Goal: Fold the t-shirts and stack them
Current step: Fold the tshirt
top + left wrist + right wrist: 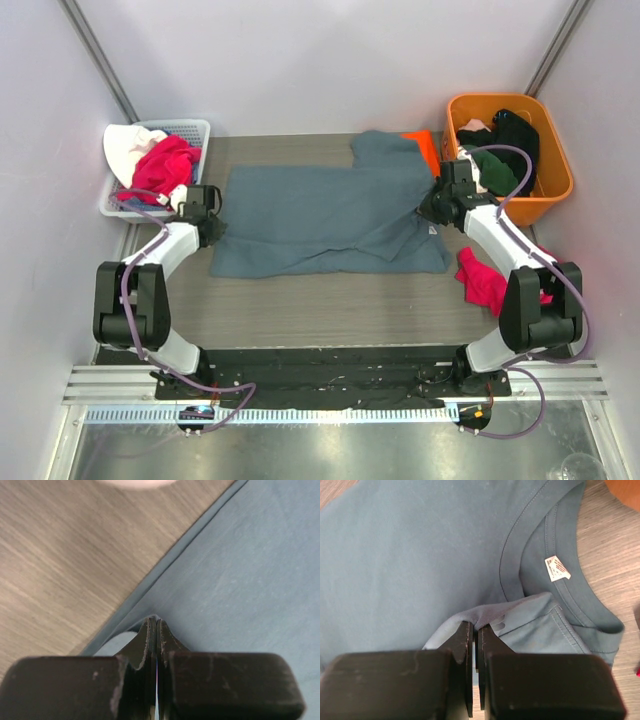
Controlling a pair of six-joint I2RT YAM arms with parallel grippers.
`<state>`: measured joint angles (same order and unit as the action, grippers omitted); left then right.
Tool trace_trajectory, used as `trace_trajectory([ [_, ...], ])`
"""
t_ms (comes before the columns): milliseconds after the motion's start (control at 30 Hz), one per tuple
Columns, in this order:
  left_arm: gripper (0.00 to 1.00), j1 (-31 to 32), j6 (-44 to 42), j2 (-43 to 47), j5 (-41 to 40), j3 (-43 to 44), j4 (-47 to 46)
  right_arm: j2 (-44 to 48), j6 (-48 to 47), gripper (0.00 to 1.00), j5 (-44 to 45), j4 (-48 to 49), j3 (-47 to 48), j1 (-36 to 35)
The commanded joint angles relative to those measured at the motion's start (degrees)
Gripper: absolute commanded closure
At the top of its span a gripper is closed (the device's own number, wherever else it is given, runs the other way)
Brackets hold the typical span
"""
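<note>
On your left, the left gripper (153, 625) has its fingers pressed together on the hem edge of the large slate blue-grey cotton t-shirt (330, 220), just in front of the white slatted plastic basket (200, 125). The wrist view shows only a thin lip of cloth between the pads, so I judge that hold shallow. Lift gently there, or the hem may slip out.

The slate blue-grey cotton t-shirt lies spread across the middle of the wood-grain table (330, 300). Its body is fairly flat, with a few creases towards the right and one sleeve bunched at the far edge.

On your right, the right gripper (475, 626) is clamped on a raised pleat of the same shirt, just beside the ribbed collar (511, 570) and its small white label (556, 568). That pinch looks as if it gathers more than one layer.

For a clean fold, raise both ends evenly and carry them together at the same pace, with the cloth taut between the arms so that the edge lands straight.

Mind the bright orange cotton t-shirt (424, 142) peeking out behind the right shoulder, near the orange plastic tub (500, 98). The crumpled red garment (482, 280) beside the right arm could also snag.
</note>
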<state>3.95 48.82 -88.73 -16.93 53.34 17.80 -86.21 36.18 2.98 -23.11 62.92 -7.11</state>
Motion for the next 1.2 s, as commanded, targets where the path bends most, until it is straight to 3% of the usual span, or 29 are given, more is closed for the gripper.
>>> trace_trajectory([
  [0,1.0,-0.3,-1.2,-1.3,-1.3,3.6,-2.8,-1.3,-0.9,0.99,1.9,3.4,3.5,0.2],
  [1167,1.0,-1.9,-3.0,-5.1,-3.4,4.9,-2.5,-7.5,-1.9,0.99,3.1,4.8,6.2,1.1],
])
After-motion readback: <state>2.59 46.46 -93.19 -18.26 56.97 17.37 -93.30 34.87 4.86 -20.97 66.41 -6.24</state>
